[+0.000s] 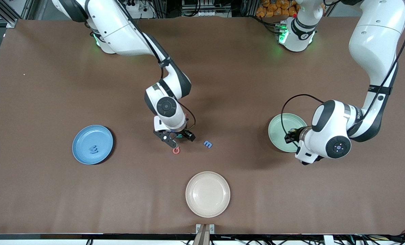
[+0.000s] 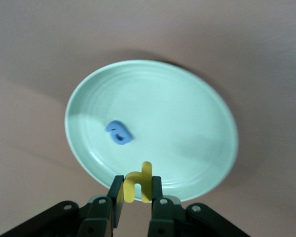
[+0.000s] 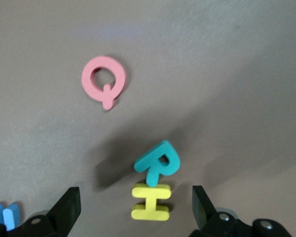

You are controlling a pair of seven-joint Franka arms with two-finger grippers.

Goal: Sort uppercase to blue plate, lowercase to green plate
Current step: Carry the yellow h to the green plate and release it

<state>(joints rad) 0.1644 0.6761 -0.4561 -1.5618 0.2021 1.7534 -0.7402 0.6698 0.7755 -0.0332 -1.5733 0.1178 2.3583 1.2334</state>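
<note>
You have a wide brown table (image 1: 52, 85) under both arms, with dark framing, cabling and a heap of orange items along the robots' edge.

On it, the cream-white plate (image 1: 207, 194) sits bare nearest the front camera and plays no part in the sort.

The blue plate (image 1: 93, 144) lies toward the right arm's end and already carries the blue W (image 1: 93, 149), so judge one capital as sorted.

The green plate (image 2: 151, 128) lies toward the left arm's end, partly covered in the front view by the left arm, and holds the blue a (image 2: 119, 132).

Your left gripper (image 2: 137, 197) hangs over that plate, jaws pinching the yellow lowercase letter (image 2: 138, 182) upright between them. It sits there, I judge, so that a release drops the piece onto the mint surface.

Your right gripper (image 3: 137, 207) hovers low over the middle of the table with its jaws spread wide and nothing between them. They straddle the yellow H (image 3: 150, 202) and the teal R (image 3: 158, 161), which touch each other. That closeness could make a clean single grasp awkward.

The pinkish Q (image 1: 176, 150) lies flat just beside them, nearer the front camera, and the blue m (image 1: 207, 144) rests apart, toward the left arm's end.

The pinkish lowercase w does not show in any view.
</note>
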